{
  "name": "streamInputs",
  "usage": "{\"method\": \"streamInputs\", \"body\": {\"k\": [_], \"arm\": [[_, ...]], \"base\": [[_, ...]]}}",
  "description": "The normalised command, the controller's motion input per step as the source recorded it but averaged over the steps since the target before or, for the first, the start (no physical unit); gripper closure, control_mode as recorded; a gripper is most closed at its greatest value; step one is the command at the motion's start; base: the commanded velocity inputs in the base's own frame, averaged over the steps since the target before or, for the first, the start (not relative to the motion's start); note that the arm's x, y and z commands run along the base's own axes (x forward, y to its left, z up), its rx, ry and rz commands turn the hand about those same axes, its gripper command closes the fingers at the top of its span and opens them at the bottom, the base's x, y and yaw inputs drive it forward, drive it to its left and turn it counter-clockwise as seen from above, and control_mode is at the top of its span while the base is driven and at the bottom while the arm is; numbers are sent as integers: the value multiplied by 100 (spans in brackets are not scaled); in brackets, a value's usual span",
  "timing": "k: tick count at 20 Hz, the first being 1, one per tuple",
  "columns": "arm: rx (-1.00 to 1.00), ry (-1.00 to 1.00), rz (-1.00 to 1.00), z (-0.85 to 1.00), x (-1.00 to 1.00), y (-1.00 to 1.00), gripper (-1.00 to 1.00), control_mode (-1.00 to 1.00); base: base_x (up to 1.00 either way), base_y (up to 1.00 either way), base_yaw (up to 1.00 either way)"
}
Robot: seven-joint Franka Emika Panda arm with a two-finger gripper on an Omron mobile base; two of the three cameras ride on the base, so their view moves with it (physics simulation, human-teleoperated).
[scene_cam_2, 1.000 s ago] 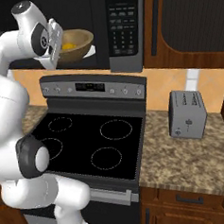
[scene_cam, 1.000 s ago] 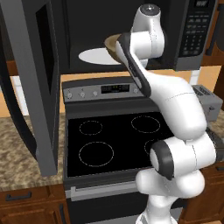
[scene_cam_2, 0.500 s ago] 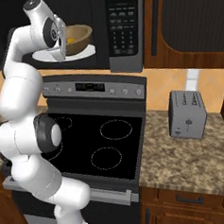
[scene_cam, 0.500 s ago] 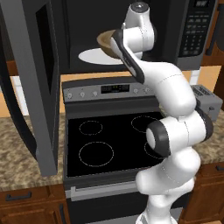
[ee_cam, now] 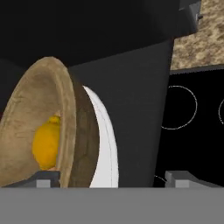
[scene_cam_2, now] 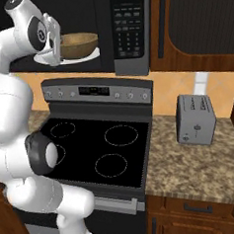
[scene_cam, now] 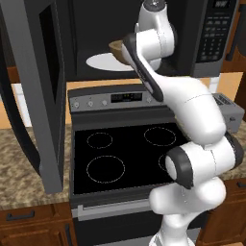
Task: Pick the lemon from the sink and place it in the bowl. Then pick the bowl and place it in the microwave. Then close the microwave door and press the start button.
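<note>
The tan wooden bowl [scene_cam_2: 78, 45] rests on the white turntable plate [scene_cam_2: 94, 55] inside the open microwave [scene_cam_2: 129, 29]. The yellow lemon [ee_cam: 47, 144] lies in the bowl [ee_cam: 65, 109]. My gripper [scene_cam_2: 54, 42] is at the bowl's left rim, inside the cavity. In the hand view the gripper [ee_cam: 113, 177] is open, its fingertips [ee_cam: 46, 177] standing wide on either side of the rim without pinching it. The microwave door [scene_cam: 43, 91] is swung wide open to the left. The keypad panel [scene_cam: 218, 33] is on the microwave's right side. The sink is out of view.
A black-topped stove [scene_cam_2: 99, 150] lies directly below the microwave, with its control strip [scene_cam: 115, 98] at the back. A grey toaster [scene_cam_2: 195, 119] stands on the granite counter [scene_cam_2: 206, 167] to the right. A wooden cabinet [scene_cam_2: 196, 24] hangs right of the microwave.
The arm carried the bowl deeper into the microwave and down onto the turntable. The jaws then opened and let go of the bowl's rim.
</note>
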Motion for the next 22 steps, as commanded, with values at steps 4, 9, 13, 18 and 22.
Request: {"method": "streamInputs", "body": {"k": [4,9,13,18,22], "arm": [[-2,-18,0,-20,-100,0,-100,-100],[-2,-9,5,-11,-100,11,-100,-100],[0,0,5,-56,-100,37,-100,-100],[-1,1,2,-94,-100,35,-100,-100],[-7,0,0,-95,-98,30,-100,-100]], "base": [[0,0,0],[0,0,0],[0,0,0],[0,0,0],[0,0,0]]}}
